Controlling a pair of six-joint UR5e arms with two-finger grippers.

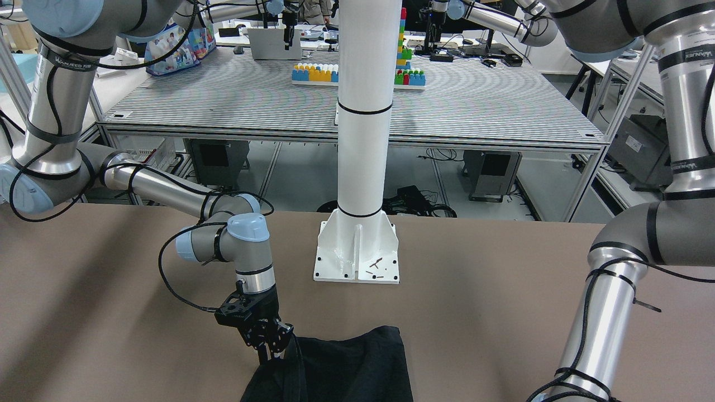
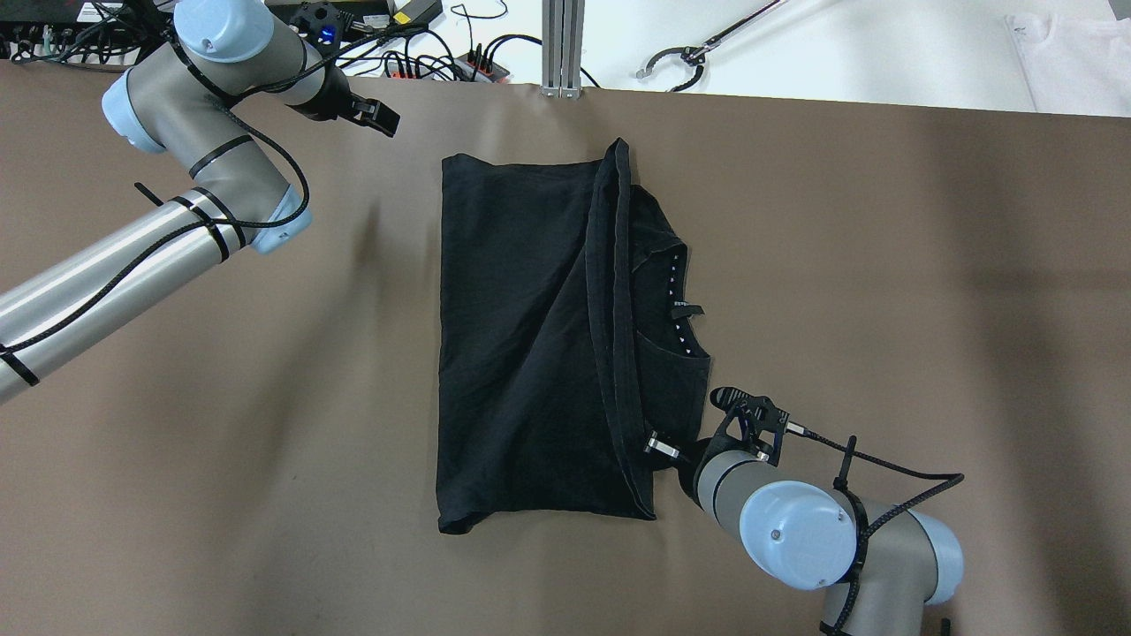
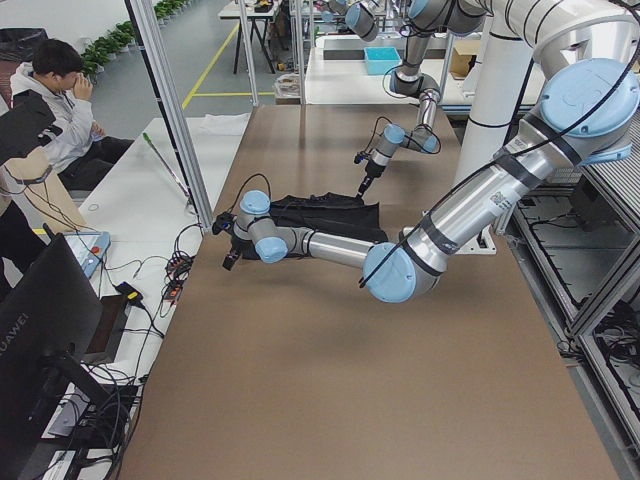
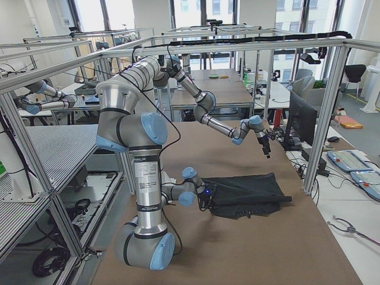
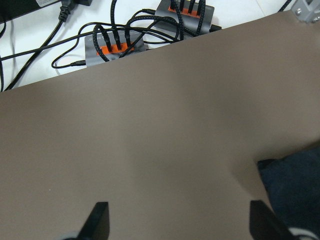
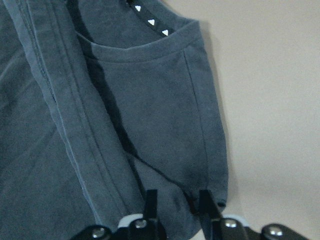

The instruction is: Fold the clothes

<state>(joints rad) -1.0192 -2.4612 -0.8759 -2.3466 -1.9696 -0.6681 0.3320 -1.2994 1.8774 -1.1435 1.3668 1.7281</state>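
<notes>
Clothes (image 2: 521, 353): 1 black garment lies flat on the brown table (image 2: 884, 309), out in front of the white pillar (image 1: 364, 139) and apart from its base plate. It is folded over on itself. A long hemmed edge runs straight across it, and the neckline (image 6: 150, 22), with its row of small white triangles, shows on the side to my right of the pillar.

My right gripper (image 6: 177, 200) sits at the garment's corner nearest the pillar, on that same side. Its 2 fingers (image 6: 151, 199) are drawn close together but opening, with the black cloth loose below them, low over the table.

My left gripper (image 5: 180, 220) hangs well away from the pillar, near the table's far edge and to my left of the garment. Its fingers are spread wide with only bare table between them, and the cloth is off to 1 side, not touching. Past that edge lie 2 grey cable hubs (image 5: 115, 47).
</notes>
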